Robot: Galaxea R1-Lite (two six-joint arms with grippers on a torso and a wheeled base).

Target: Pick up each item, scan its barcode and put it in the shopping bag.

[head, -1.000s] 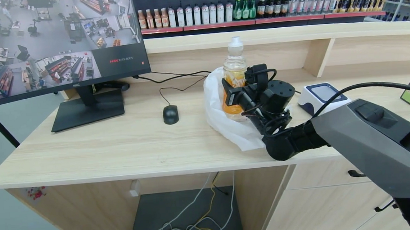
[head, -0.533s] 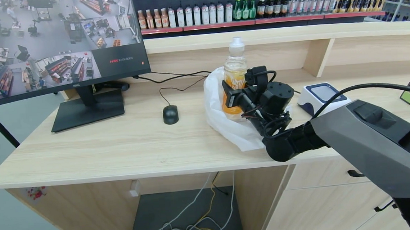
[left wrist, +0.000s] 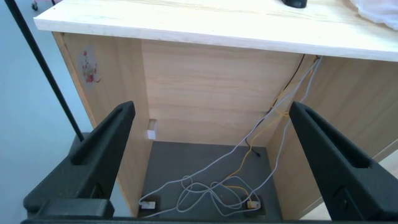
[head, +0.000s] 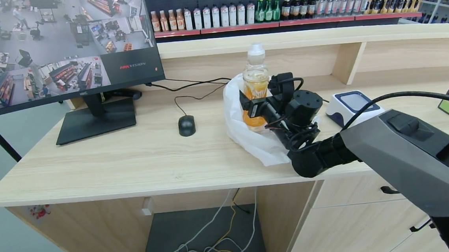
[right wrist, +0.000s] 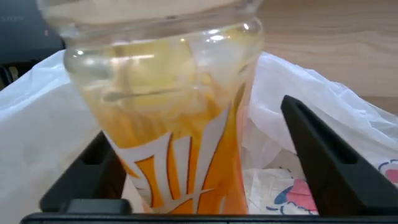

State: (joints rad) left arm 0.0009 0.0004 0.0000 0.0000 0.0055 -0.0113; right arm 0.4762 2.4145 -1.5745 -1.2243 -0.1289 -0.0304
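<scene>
Right tool (head: pixel 255 102) is reaching over the worktop (head: pixel 132 160) into the mouth of the white shopping bag (head: pixel 249 140), with the juice bottle (head: pixel 255 80) standing between its fingers. The bottle, with orange drink and a white cap, is sitting inside the bag, leaning a little, its upper half sticking out above the bag's rim. In the right wrist view the right tool (right wrist: pixel 194 124) is standing spread around the bottle (right wrist: pixel 168 124): one finger is close against the label, the other finger (right wrist: pixel 323 149) is showing a gap to the glass, so it is not clamping. The bag (right wrist: pixel 323 112) is bunching up around the bottle's base. The barcode scanner (head: pixel 351 105) is sitting just beside the bag on the robot's right. The mouse (head: pixel 187 125) and monitor (head: pixel 61 46) are lying well apart on the left. Left tool (left wrist: pixel 211 112) is hanging low in front of the worktop (left wrist: pixel 186 25) with fingers wide apart, holding nothing, and is facing the cables (left wrist: pixel 217 186) on the floor.
</scene>
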